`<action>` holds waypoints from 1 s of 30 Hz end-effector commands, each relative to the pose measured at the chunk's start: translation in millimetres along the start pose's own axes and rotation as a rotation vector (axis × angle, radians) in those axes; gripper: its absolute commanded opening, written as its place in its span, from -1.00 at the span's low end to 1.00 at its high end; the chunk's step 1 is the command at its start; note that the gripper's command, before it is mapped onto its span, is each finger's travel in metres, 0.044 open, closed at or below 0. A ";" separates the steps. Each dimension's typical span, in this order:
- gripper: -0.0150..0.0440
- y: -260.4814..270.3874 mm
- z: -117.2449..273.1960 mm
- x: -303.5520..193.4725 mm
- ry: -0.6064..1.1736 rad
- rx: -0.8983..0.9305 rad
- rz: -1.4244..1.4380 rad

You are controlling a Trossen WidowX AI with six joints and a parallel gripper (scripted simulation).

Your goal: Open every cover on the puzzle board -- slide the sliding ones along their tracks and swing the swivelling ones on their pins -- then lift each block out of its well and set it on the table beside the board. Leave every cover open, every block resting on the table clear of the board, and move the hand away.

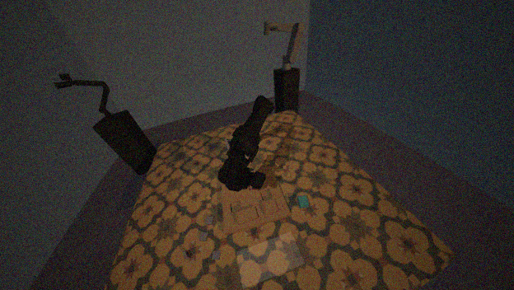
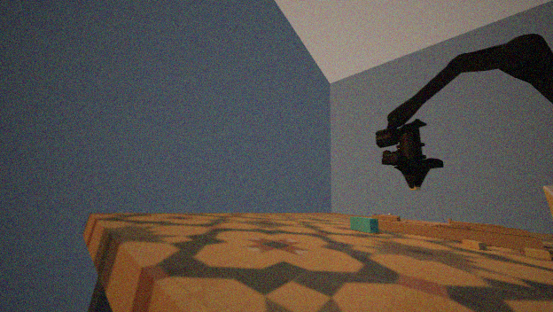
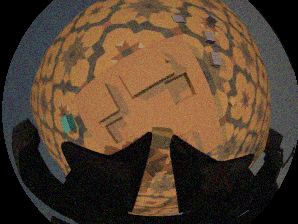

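Note:
The wooden puzzle board point(image 1: 253, 223) point(image 3: 150, 112) lies on the patterned table, with several recesses and raised edges; which covers stand open is hard to tell in the dim light. My gripper point(image 2: 415, 184) point(image 3: 161, 137) is shut on a small yellowish block point(image 2: 415, 188) point(image 3: 162, 131), held well above the table. The fingertips are hidden behind the hand in the top view. A teal block point(image 1: 303, 201) point(image 2: 364, 224) point(image 3: 68, 123) lies on the table beside the board. Three small greyish blocks, one point(image 1: 210, 219) point(image 3: 215, 58) nearest the board, lie off its other side.
A pale rectangular patch point(image 1: 269, 259) shows on the table in front of the board; whether it is an object or light is unclear. Two other arms on dark pedestals point(image 1: 125, 142) point(image 1: 287, 88) stand beyond the table. A pale edge point(image 2: 549, 199) shows at the right of the exterior view.

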State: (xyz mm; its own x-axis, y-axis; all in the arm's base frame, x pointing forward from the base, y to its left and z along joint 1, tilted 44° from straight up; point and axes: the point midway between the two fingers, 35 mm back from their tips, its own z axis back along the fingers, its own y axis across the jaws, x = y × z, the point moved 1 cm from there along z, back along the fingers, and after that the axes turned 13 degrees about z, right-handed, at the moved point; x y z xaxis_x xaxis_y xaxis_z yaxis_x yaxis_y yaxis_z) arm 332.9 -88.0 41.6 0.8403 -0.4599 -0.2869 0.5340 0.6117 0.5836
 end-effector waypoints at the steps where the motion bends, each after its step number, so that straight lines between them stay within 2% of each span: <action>1: -0.22 -15.6 -1.3 0.5 0.004 -0.007 -0.005; 30: -0.22 -130.4 0.8 -1.8 0.005 -0.027 -0.012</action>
State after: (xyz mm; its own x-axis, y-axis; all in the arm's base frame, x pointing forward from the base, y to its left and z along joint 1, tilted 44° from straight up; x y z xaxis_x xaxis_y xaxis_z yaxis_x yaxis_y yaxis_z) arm 271.0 -164.6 -26.2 0.8351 -0.4691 -0.2873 0.5437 0.6247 0.5605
